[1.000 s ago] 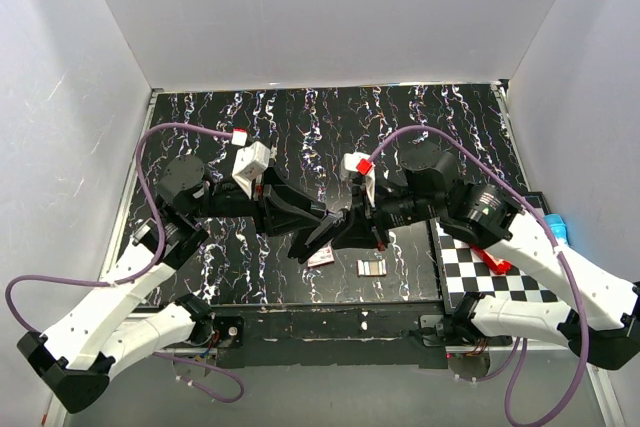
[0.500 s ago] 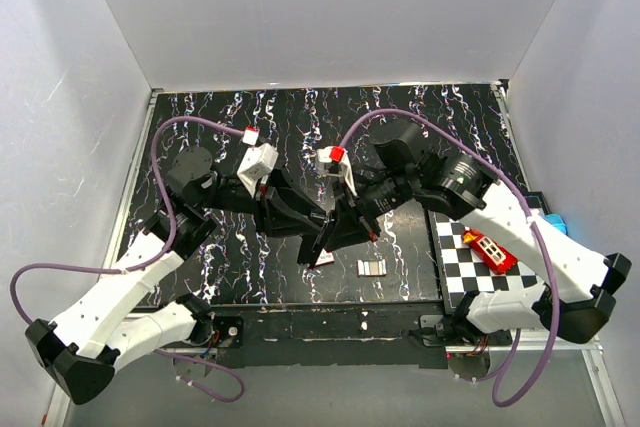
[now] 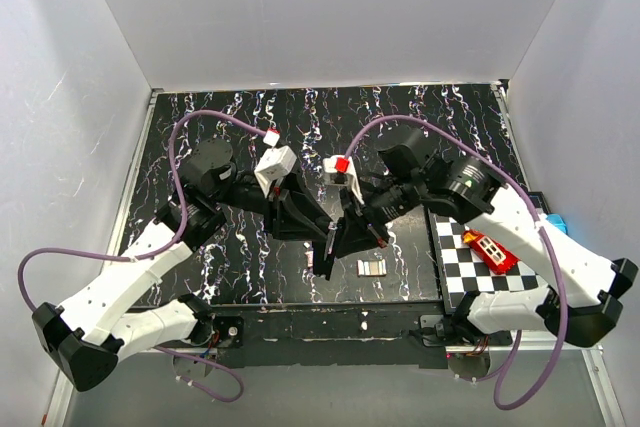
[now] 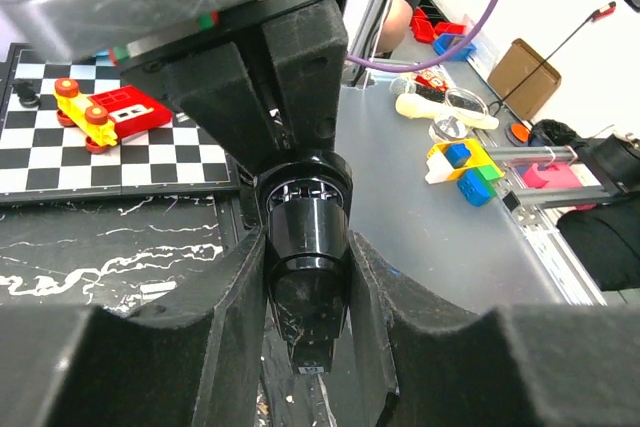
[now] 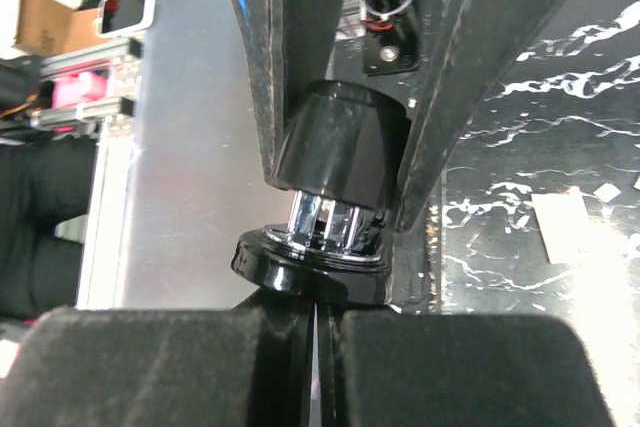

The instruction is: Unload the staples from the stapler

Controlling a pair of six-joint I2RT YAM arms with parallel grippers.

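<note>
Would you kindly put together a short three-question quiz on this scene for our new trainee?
1. Fill in the blank: the red toy vehicle lies on the ____ mat on the right side.
2. True or false: the loose staple strip lies on the table, touched by neither gripper.
3. Choose one: the left gripper and the right gripper both clamp A) the red toy vehicle, B) the stapler, C) the staple strip.

Key: 1. checkerboard. 2. true. 3. B.
</note>
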